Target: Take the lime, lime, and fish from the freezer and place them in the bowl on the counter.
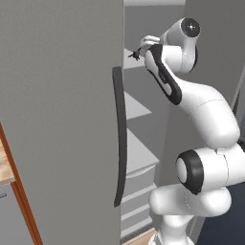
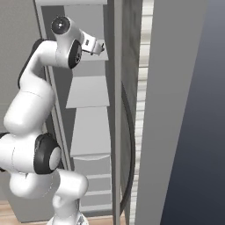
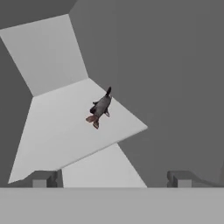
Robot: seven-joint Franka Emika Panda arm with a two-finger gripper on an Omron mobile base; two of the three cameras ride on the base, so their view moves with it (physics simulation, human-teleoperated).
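Observation:
The freezer point(image 1: 62, 119) stands open, its door swung to the left with the long dark handle point(image 1: 119, 139) facing me. The fish point(image 3: 100, 108), small and dark grey with a reddish tail end, lies on an upper grey shelf point(image 3: 65, 127); it also appears as a spiky dark shape, the fish point(image 1: 135, 56), at the shelf's edge. My gripper point(image 3: 113, 181) is open and hangs short of the fish with nothing between its fingertips point(image 3: 43, 179). The gripper point(image 2: 99, 47) reaches into the top of the freezer. The limes and the bowl are out of view.
Lower grey shelves point(image 2: 90, 92) and drawers point(image 2: 92, 176) fill the freezer below my arm. A sliver of beige counter point(image 1: 4, 167) above a brown cabinet edge point(image 1: 19, 191) sits at the far left. A second grey door panel point(image 2: 167, 110) stands on the right.

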